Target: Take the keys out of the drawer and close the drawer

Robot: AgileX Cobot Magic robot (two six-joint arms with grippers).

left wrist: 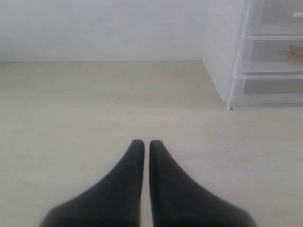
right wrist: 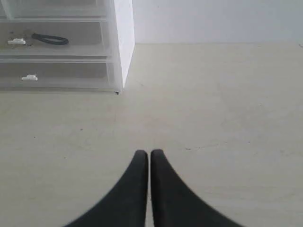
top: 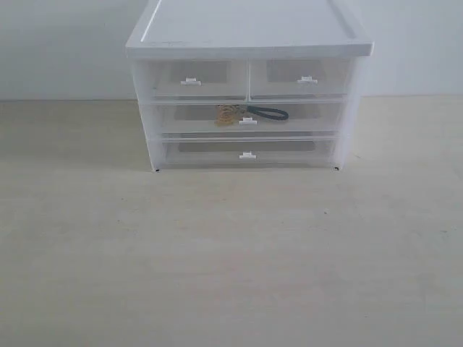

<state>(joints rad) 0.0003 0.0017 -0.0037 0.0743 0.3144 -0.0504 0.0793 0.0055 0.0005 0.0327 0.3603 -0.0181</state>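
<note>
Hovering clear of the drawer (top: 311,116), my left claw (left wrist: 143,143) and right claw (right wrist: 148,152) were pinched together, empty; keys (top: 232,114) lay inside it.

- Keys (top: 231,114): small bunch of gold-coloured rings w/ a black loop strap (top: 271,113) stretched out to the right in ext. view. They lie flat inside the drawer, approx. mid-width, close behind its front wall.
- Drawer (top: 181,119): upper full-width one, translucent white plastic, w/ a small white tab handle (top: 248,121) at front centre. It looks pushed in, front level w/ the unit. Keys show through the front.
</note>
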